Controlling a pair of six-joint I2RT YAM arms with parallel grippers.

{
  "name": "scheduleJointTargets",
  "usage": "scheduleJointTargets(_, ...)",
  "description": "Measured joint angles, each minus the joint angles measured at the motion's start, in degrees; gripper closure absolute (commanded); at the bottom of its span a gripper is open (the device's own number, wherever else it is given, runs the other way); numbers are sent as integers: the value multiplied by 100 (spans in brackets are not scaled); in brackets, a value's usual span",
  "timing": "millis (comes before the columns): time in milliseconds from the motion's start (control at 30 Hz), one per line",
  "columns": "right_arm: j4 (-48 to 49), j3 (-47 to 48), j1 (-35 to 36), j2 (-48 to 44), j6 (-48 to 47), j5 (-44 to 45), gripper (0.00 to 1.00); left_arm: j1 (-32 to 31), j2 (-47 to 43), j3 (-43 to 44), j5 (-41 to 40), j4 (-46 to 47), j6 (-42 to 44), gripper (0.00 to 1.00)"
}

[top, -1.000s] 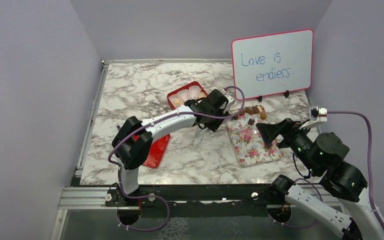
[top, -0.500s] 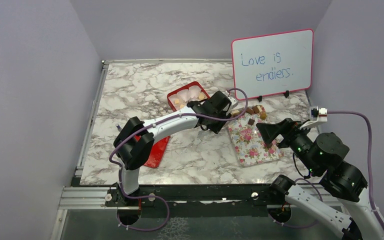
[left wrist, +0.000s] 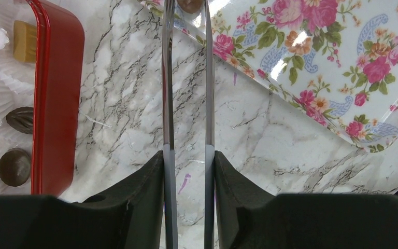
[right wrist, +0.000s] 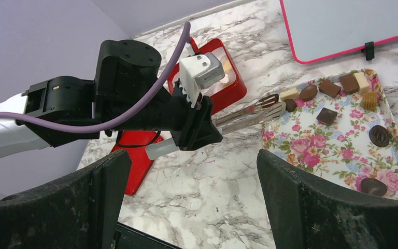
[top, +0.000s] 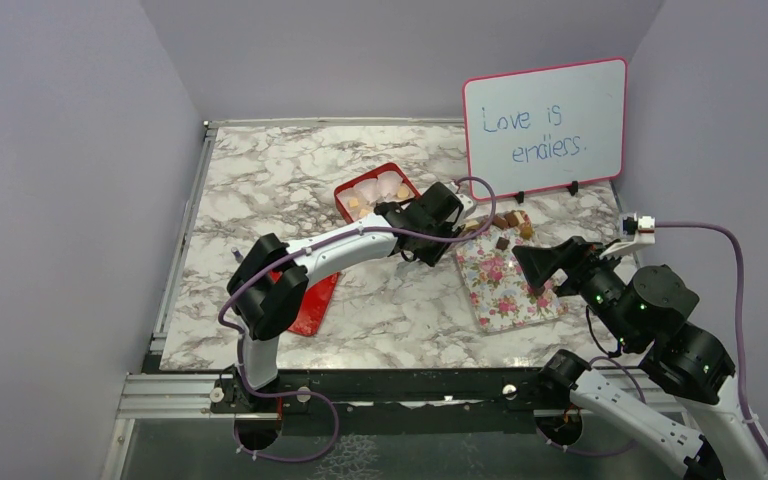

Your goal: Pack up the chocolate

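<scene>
My left gripper [top: 432, 222] is shut on metal tongs [left wrist: 167, 78], whose blades run between its fingers [left wrist: 189, 155]. The tong tips [right wrist: 272, 105] reach the left corner of the floral tray [top: 508, 290], with a dark round chocolate [left wrist: 189, 4] between them. Several more chocolates, dark, light brown and cream, lie on the tray [right wrist: 326, 115]. The red box [top: 352, 192] holds white paper cups, with chocolates in some [left wrist: 14, 167]. My right gripper [top: 535, 262] is open and empty, hovering over the tray's near right part [right wrist: 192, 171].
A red lid [top: 310, 300] lies flat near the left arm. A whiteboard [top: 545, 125] reading "Love is endless" stands at the back right, behind the tray. Purple walls enclose the marble table [top: 260, 190] on three sides.
My left gripper with the tongs has shifted slightly toward the tray. The right arm has not moved.
</scene>
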Motion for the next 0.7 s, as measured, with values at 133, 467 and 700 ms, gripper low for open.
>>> scheduleJointTargets(133,0,-2,0,-4,0,0,3,-2,-22,0,0,-7,-20,74)
scheduleJointTargets(467,2,-7,0,-4,2,0,3,-2,-293,0,0,-11,-157,74)
scheduleJointTargets(700,4,-46,0,-7,15,-2,3,-2,-575,0,-42,-9,-260,74)
